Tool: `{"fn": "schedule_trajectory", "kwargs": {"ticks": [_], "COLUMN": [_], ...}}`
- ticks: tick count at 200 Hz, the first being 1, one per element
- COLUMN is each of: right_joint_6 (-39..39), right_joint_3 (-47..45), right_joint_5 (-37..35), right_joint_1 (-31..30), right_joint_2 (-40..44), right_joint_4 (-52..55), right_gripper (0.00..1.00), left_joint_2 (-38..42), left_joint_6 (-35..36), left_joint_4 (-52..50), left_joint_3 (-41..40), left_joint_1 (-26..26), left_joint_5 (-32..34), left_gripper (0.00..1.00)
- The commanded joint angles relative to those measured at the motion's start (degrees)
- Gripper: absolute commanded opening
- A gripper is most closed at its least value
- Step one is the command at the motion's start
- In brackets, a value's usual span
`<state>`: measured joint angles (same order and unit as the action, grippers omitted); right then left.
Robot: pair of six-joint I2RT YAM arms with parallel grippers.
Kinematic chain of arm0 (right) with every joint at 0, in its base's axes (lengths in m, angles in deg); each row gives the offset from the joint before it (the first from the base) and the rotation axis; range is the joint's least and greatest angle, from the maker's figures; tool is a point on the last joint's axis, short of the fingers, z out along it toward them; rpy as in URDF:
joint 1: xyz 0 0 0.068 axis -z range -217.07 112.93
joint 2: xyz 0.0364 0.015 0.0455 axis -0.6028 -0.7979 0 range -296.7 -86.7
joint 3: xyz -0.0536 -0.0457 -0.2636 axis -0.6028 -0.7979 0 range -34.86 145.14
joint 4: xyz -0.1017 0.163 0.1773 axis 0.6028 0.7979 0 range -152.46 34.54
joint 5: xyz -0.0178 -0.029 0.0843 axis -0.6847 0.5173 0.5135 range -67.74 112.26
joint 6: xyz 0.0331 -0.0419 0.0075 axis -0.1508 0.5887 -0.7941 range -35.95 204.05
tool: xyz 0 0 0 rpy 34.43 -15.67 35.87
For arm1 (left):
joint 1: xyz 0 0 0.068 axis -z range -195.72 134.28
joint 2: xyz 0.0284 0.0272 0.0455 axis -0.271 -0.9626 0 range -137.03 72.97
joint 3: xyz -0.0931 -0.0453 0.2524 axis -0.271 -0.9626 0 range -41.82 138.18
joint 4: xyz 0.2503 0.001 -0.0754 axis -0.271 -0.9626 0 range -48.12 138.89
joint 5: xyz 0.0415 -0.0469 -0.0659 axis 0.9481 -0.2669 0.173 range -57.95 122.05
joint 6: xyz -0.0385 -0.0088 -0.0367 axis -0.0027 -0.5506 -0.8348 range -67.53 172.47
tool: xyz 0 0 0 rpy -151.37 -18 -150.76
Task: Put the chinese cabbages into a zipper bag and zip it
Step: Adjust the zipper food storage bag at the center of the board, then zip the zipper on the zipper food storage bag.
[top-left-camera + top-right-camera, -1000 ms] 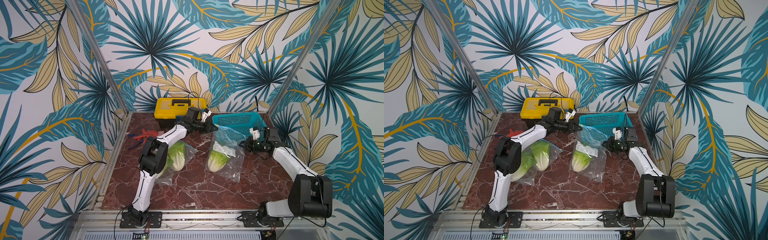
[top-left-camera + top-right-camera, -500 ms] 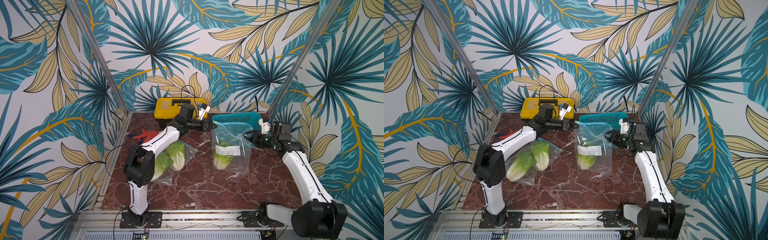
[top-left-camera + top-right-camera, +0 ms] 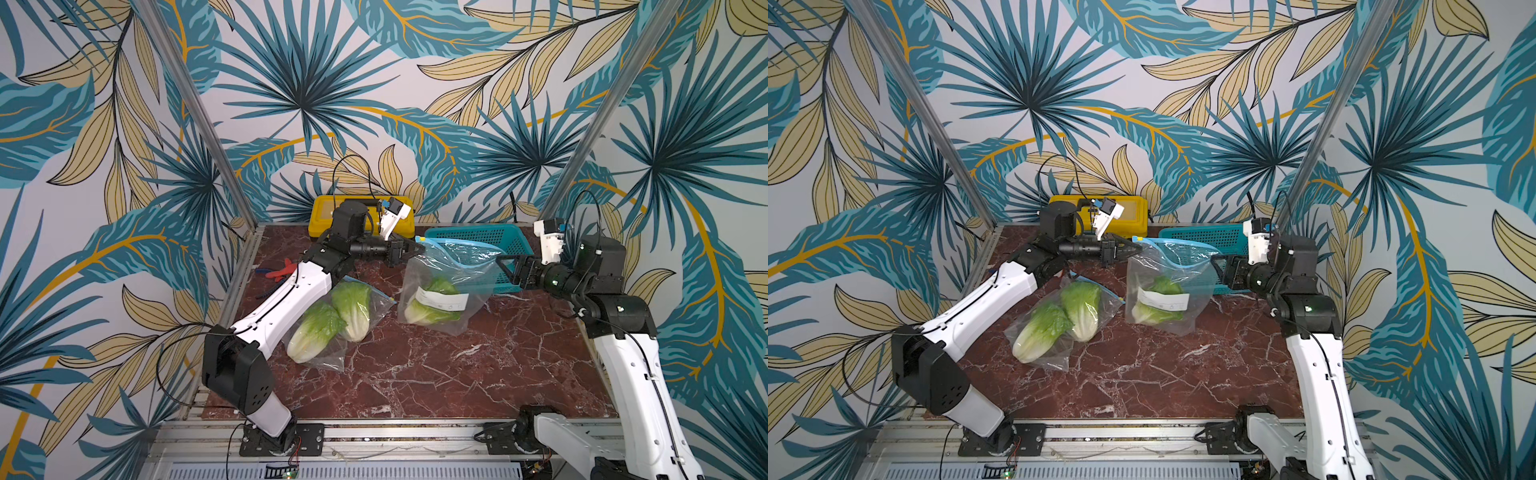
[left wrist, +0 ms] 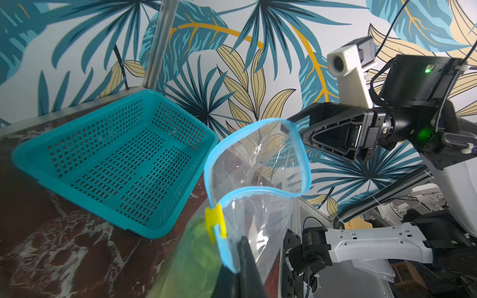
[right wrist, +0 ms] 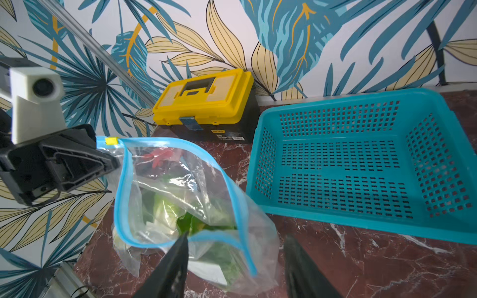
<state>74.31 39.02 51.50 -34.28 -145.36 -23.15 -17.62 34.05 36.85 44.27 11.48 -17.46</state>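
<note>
Left wrist view: the left gripper [image 4: 238, 260] is clenched on the zipper bag [image 4: 255, 219] at its corner, just behind the yellow slider [image 4: 215, 222]. The right gripper [image 5: 236, 236] has its jaws spread, with one finger [image 5: 173, 263] touching the bag's gaping blue rim [image 5: 121, 185]. One cabbage [image 3: 432, 309] sits inside this bag. Two more cabbages [image 3: 316, 332] lie side by side inside a second clear bag [image 3: 328, 361], beside the left arm [image 3: 282, 307]. The basket [image 3: 478, 237] stands just behind the bag, and bare table [image 3: 415, 374] lies in front.

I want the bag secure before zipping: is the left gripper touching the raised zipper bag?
Touching. The left wrist view shows the left gripper pinching the zipper bag at its blue rim, beside the yellow slider.
</note>
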Motion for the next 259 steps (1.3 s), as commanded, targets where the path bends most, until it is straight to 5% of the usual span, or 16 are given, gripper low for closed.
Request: {"fn": "schedule_trajectory", "kwargs": {"ticks": [1,39,71,120,184,259], "right_joint_6": [-3.96,-1.56,9.05,19.27,18.2,18.55], "right_joint_3": [-1.16,3.31,12.53,24.66,28.51,29.91], "right_joint_5": [4.32,8.02,6.22,9.45,12.16,13.38], "right_joint_1": [-0.24,-1.19,-13.47,-22.52,-26.83,-28.27], "right_joint_2": [1.68,-0.35,-8.36,-20.89,-27.39,-30.36], "right_joint_4": [-3.56,-1.27,6.22,15.07,15.61,15.8], "right_gripper": [0.61,0.63,0.59,0.49,0.44,0.22], "left_joint_2": [4.06,7.94,7.14,7.27,7.36,7.18], "left_joint_6": [3.02,9.91,13.11,20.04,21.55,21.23], "left_joint_4": [-0.38,-0.55,-2.2,-3.35,-3.32,-3.35], "left_joint_3": [-0.96,-5.49,-6.48,-9.97,-10.49,-10.4], "left_joint_1": [-1.58,-2.51,-2.39,-0.79,1.2,1.45], "left_joint_5": [0.25,-3.8,-5.96,-6.66,-8.11,-8.58], "left_gripper": [0.0,0.0,0.0,0.0,0.0,0.0]}}
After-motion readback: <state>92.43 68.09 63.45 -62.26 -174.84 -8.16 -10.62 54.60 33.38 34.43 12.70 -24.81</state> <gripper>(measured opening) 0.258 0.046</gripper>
